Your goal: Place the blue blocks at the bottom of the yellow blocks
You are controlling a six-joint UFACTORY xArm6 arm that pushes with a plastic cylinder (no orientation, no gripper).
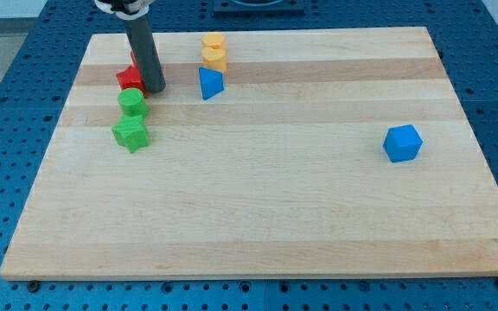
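You're getting bright, even light from overhead, and the wooden board [258,199] is showing no harsh glare. Shadows are staying short and soft, tucking close under each block; the blue cube [403,142] is casting only a faint one. Everything is looking sharp across the board, with the rod's top edge blurring slightly at the view's top.

No text, label or number seems readable anywhere on the board or blocks.
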